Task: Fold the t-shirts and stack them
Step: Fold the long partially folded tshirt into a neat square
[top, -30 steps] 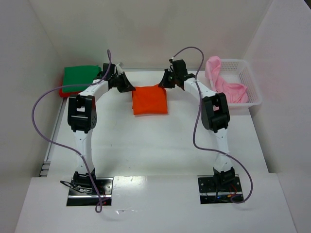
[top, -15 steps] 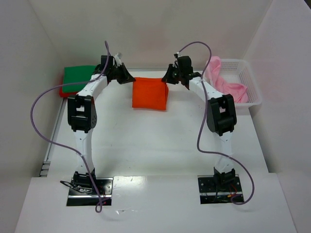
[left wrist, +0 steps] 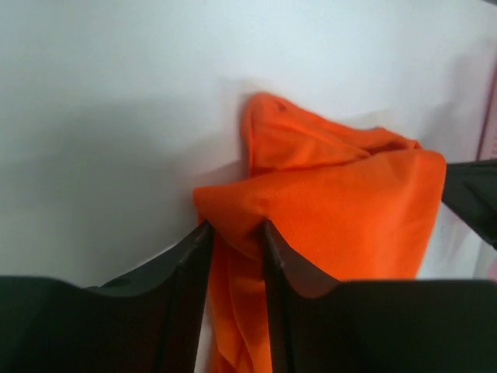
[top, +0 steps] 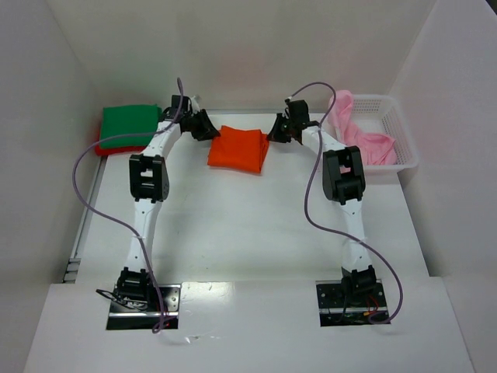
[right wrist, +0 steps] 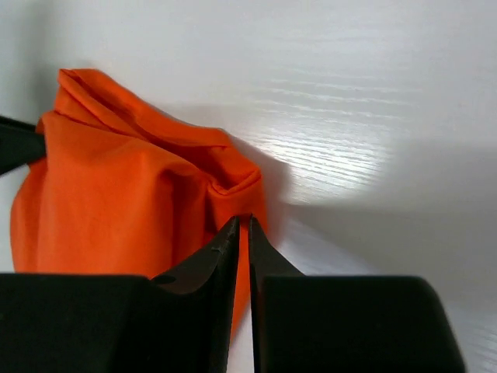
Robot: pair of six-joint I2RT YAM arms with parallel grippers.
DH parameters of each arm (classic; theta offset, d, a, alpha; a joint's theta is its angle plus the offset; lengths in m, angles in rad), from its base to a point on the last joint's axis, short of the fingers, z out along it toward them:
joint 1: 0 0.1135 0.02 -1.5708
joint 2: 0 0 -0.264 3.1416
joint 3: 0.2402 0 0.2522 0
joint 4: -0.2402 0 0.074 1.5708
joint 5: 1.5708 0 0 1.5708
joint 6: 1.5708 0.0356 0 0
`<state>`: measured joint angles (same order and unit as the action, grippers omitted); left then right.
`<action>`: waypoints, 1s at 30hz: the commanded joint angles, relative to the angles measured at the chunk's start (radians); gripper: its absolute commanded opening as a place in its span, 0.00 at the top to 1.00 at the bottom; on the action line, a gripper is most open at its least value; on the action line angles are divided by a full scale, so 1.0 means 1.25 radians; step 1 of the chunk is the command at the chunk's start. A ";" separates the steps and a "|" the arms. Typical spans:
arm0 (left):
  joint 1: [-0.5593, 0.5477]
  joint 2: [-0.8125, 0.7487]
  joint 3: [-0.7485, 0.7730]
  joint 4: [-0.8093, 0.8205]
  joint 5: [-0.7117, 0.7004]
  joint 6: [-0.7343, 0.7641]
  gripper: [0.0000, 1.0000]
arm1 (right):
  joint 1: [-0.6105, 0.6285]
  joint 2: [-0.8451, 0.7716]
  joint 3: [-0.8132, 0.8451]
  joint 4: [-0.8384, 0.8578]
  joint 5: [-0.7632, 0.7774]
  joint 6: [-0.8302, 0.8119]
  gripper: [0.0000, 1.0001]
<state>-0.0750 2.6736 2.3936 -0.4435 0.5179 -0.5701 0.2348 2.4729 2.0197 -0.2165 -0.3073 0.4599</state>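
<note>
The left claw point(left wrist: 233, 231) was opening at one corner of the orange t-shirt point(top: 239, 149), and the right claw point(right wrist: 241, 224) was clenched on the opposite corner. The folded cloth spanned between them. The green t-shirt point(top: 128, 124) lay beyond the left claw's outer side.

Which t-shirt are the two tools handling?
The orange t-shirt mid-table, with the left tool opening at one end and the right tool closed at the other. The green t-shirt lies on the red t-shirt far left; the pink t-shirt sits in the basket.
</note>
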 commanded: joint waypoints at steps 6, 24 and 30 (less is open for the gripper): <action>0.004 0.254 0.572 -0.234 0.068 -0.010 0.55 | -0.007 -0.052 0.007 0.004 -0.012 0.001 0.64; -0.037 0.131 0.533 -0.370 -0.155 0.190 0.26 | -0.007 -0.165 -0.077 0.082 -0.076 0.010 0.46; -0.044 0.155 0.525 -0.363 -0.115 0.170 0.29 | 0.000 -0.123 -0.052 0.057 -0.076 0.001 0.43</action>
<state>-0.1246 2.9021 3.0604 -0.8906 0.3573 -0.3717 0.2310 2.3310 1.9205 -0.1616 -0.3828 0.4770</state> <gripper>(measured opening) 0.712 0.564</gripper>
